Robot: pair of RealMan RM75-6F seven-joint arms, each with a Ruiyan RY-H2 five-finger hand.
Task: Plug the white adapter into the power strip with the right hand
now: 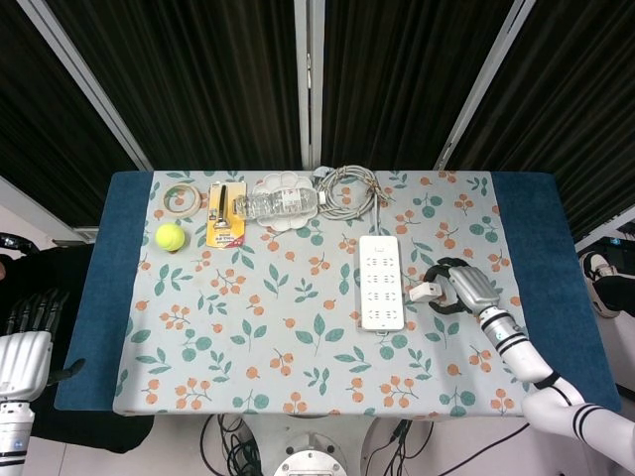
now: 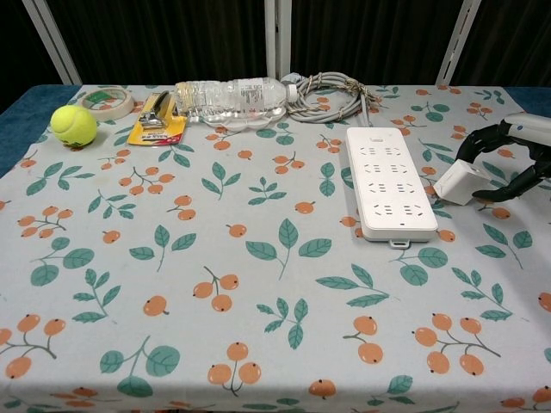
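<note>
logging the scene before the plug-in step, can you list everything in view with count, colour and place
power strip: 1, white, right of table centre
white adapter: 1, white, on the cloth just right of the strip
cable: 1 coil, grey, far edge, behind the strip
water bottle: 1, clear, lying on its side at the far edge
plate: 1, white, under the bottle
stapler on card: 1, black on yellow, left of the bottle
tape roll: 1, pale, far left corner
tennis ball: 1, yellow-green, near the tape
tablecloth: 1, pale with leaf and orange print
right hand: fingers apart around the adapter, grip not clear
left hand: off the table's left edge, holding nothing
</note>
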